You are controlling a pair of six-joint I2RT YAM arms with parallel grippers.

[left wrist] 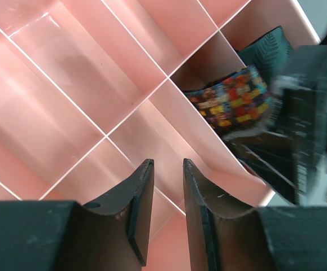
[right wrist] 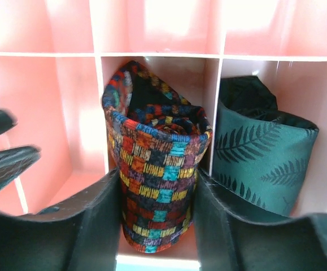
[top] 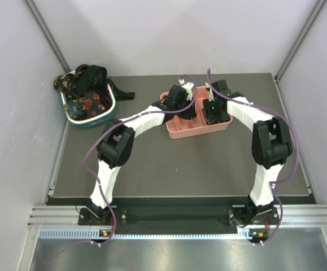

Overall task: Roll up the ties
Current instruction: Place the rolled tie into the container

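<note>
Dark table (top: 152, 169): pink tray (top: 192, 133) far centre; teal-and-white basket (top: 98, 119) far left, heaped with loose ties (top: 87, 84).

Tray, right part: plaid tie roll (right wrist: 152, 169) standing upright in one compartment; green fern-print tie roll (right wrist: 259, 164) upright in adjoining compartment.

Right gripper (right wrist: 157, 189): lowered over the tray, jaws astride plaid tie roll, one finger close at each side; cannot tell whether gripped or merely flanked.

Left gripper (left wrist: 167, 169): over tray's left compartments, jaws narrowly apart, nothing between; plaid tie roll off to its right, apart.
</note>
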